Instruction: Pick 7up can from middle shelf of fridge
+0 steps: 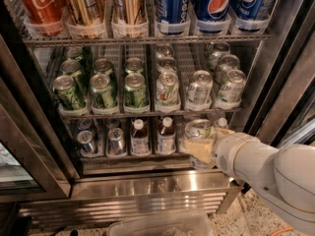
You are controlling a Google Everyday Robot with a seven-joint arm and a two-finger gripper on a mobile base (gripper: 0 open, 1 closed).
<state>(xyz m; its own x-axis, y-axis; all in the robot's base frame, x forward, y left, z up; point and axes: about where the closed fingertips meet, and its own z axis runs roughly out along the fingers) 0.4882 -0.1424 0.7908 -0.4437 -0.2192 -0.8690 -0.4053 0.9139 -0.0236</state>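
The fridge point(147, 191) fills the view, a stainless-steel cooler with a brushed, ribbed base and dark door frames on both sides. The robot's arm point(275, 176) comes in from the lower right, smooth, rounded and off-white. The top rack carries tall glossy cans in clear plastic trays: a red Coca-Cola can point(37, 4), gold cans point(86, 4) and blue Pepsi cans point(216, 4). Below it, the middle shelf point(147, 113) is a grey wire rack with short cans in rows, green cans point(103, 90) on its left half and white cans with silver tops point(199, 88) on its right half. The bottom rack holds small bottles point(140, 137) with pale caps and a few small silver cans point(115, 140). The gripper point(206, 139) sits in front of the right end of the bottom rack, just under the front edge of the middle shelf. Its cream-coloured fingers point(196, 150) are closed in on the 7up can point(198, 128), one pad across the near side of the can's body and the other behind it. The can stands upright between them, silver top up, lower than the white cans on the shelf and in front of them.
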